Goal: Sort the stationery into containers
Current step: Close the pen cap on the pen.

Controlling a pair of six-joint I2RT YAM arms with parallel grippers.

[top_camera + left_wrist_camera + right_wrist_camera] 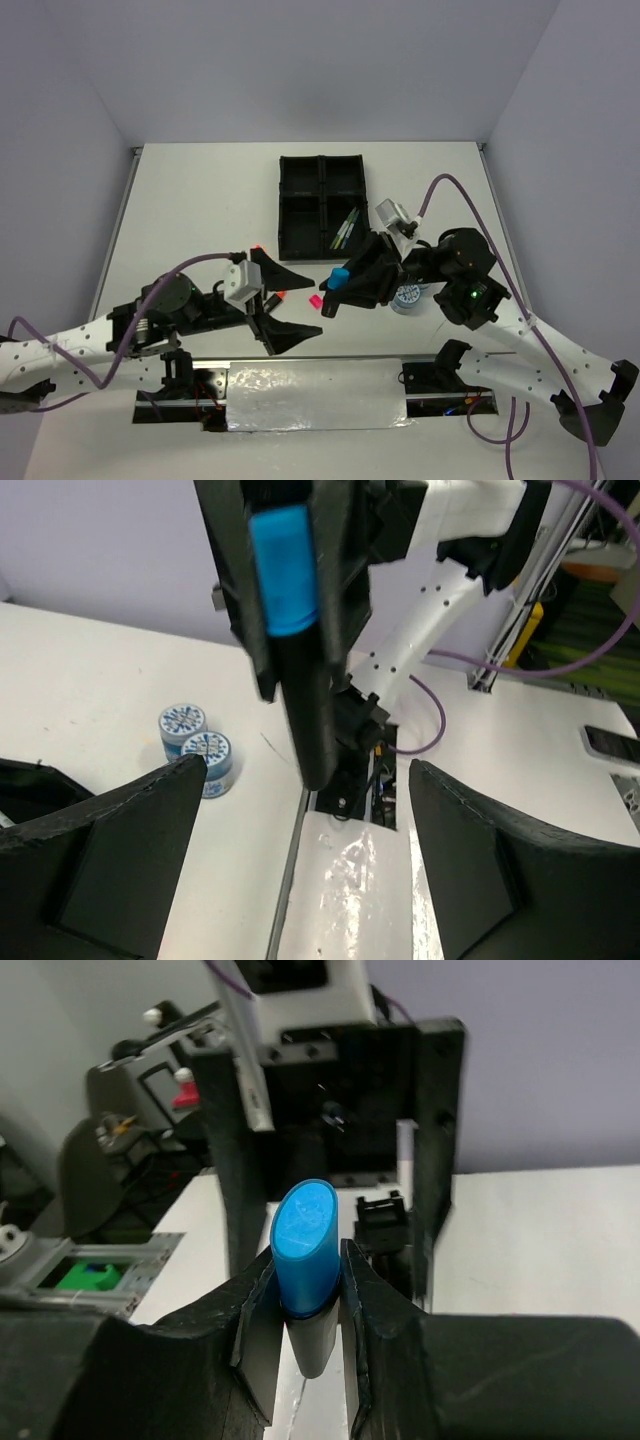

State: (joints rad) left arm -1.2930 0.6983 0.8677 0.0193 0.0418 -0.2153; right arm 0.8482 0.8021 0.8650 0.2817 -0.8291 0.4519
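Top external: highlighter [340,277] in right jaws, near tray [300,256] edge

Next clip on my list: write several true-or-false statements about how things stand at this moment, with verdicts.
1. The right pincer grips a blue-capped highlighter. True.
2. The left pincer is shut on a pen. False: it stands open and empty.
3. Pens lie in one compartment of the tray. True.
4. The two rolls sit inside the tray. False: they stand on the table, beside the right arm.
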